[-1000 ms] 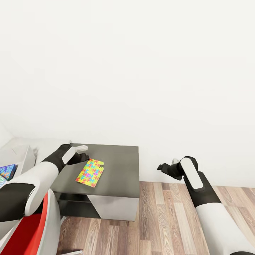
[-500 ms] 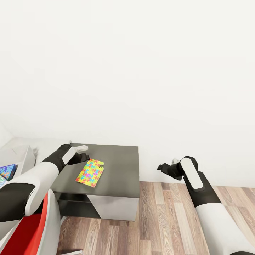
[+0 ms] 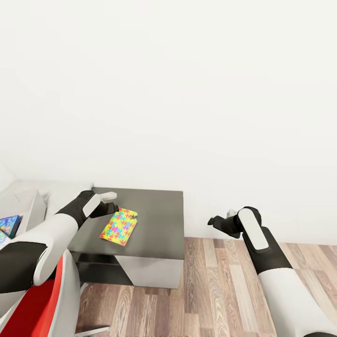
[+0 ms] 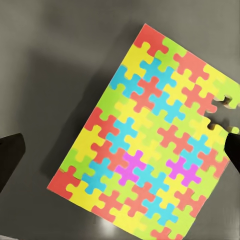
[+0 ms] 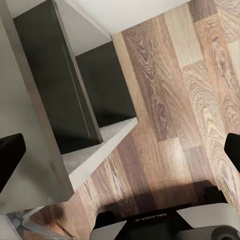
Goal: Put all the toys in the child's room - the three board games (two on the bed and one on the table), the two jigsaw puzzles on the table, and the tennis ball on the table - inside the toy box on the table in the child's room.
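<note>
The table (image 3: 159, 220), its dark top surface, is carrying one jigsaw puzzle (image 3: 119, 227) lying flat near its left edge. The left gripper (image 3: 112, 206) is hovering over the puzzle's far end, fingers spread wide, likely lining up a grasp. The right gripper (image 3: 214, 221) is idling over the wooden floor (image 3: 220, 290), also spread wide. Legible writing on the robot's base, seemingly "GALAXEA AI".

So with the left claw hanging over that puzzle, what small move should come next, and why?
Probably lower the left claw onto the near edge of the jigsaw puzzle. The puzzle lies flat on the dark table, ungrasped, and in the left wrist view it sits between the open fingertips, one already at its edge.
</note>
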You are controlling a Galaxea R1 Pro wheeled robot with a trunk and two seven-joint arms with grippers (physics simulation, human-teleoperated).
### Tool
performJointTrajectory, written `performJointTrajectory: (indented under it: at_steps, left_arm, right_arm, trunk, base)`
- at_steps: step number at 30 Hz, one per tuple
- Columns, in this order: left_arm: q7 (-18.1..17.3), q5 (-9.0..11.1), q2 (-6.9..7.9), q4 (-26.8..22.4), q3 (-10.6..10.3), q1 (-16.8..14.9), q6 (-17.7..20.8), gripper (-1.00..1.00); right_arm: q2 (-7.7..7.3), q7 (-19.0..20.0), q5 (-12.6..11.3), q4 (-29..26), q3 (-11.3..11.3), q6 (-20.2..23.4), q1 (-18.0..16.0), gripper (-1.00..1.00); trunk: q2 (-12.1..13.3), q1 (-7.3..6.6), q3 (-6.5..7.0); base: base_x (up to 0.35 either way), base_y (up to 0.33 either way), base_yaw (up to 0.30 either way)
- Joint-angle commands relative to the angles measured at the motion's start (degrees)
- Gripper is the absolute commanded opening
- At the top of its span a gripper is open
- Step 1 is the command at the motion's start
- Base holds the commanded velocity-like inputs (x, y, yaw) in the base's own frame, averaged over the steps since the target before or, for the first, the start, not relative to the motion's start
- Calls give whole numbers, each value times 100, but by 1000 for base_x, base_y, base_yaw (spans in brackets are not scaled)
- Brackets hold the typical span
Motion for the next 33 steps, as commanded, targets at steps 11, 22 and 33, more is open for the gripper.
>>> performJointTrajectory:
  at_steps: [11,22,33]
  left_arm:
    - [40,61,-7,-10,-33,-4,24,100]
    - [40,61,-8,-10,-34,-2,18,100]
    - [40,61,-15,-10,-35,-1,15,100]
  right_arm:
    - [-4,-60,-54,-5,13,10,-6,100]
    - [-3,-60,-49,-4,20,10,-5,100]
    - [-3,-60,-45,-3,21,10,0,100]
  trunk:
    - [-12,3,-113]
    - [-12,3,-215]
    - [-12,3,-317]
  base:
    - [0,0,0]
    - [0,0,0]
    - [0,0,0]
